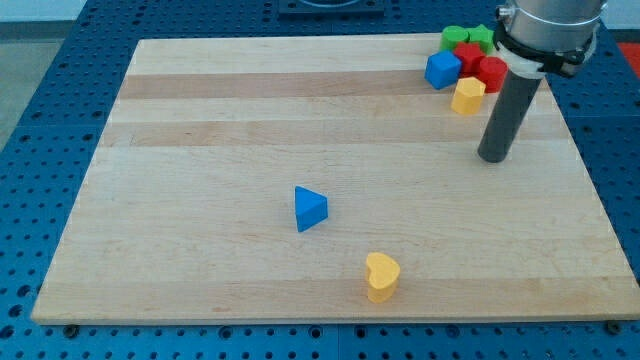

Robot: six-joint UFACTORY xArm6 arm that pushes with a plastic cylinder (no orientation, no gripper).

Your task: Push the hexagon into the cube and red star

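Observation:
A cluster of blocks sits at the board's top right. It holds a blue cube (442, 70), a red block that looks like a star (467, 56), a second red block (491, 72) of unclear shape, and two green blocks (455, 38) (482, 38) behind them. A yellow block, apparently a hexagon (467, 95), touches the cluster's lower edge, just below the red blocks. My tip (493, 157) rests on the board below and slightly right of the yellow hexagon, apart from it. The rod partly covers the second red block's right side.
A blue triangle (310, 209) lies near the board's middle. A yellow heart (382, 276) lies below it near the bottom edge. The wooden board (200, 150) sits on a blue perforated table; its right edge is close to my tip.

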